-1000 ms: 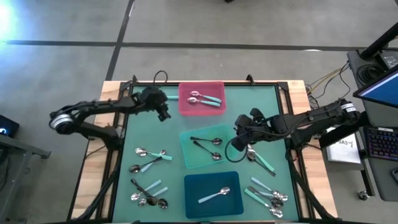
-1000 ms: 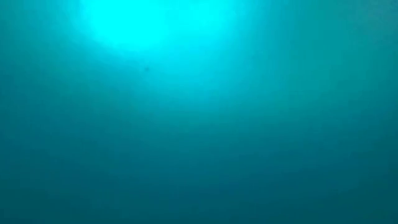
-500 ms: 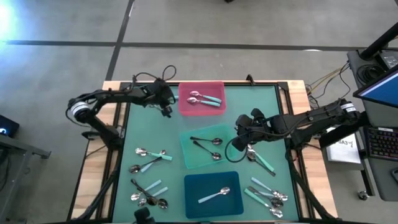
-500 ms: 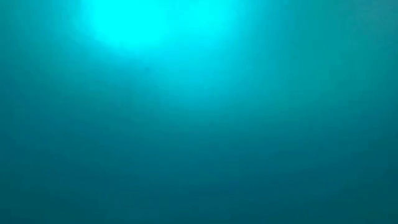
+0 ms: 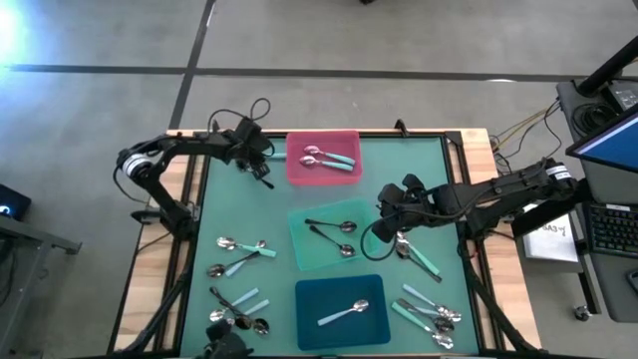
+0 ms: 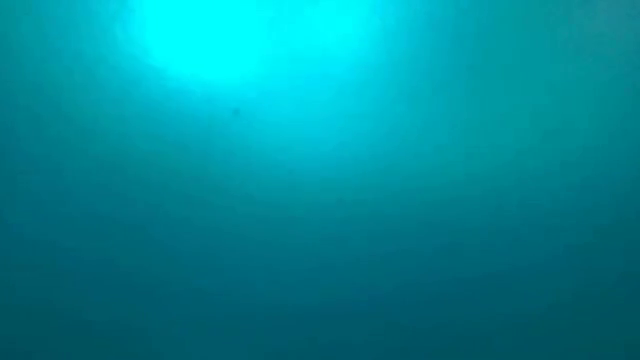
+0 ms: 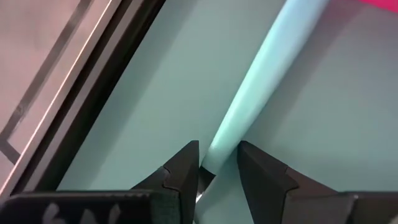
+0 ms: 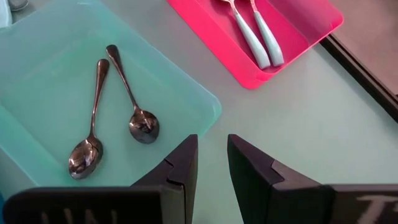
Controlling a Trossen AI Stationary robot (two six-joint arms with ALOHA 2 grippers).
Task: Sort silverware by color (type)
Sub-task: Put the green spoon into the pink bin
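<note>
The left end effector [image 7: 217, 163] — just beside the pink tray [image 5: 323, 177] at the worktop's [image 5: 419, 189] far edge — has its parted fingers around a teal-handled spoon [image 7: 267, 87], not yet closed on it; the right end effector [image 8: 211, 163] hangs beside the mint tray [image 8: 199, 93], fingers slightly parted, grasping nothing; other spoons lie scattered.

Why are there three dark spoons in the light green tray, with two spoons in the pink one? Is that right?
Not quite. The light green tray holds two dark spoons, not three; the right wrist view shows both lying side by side, and the high view agrees. The pink tray does hold two spoons with teal handles, as you said.
</note>
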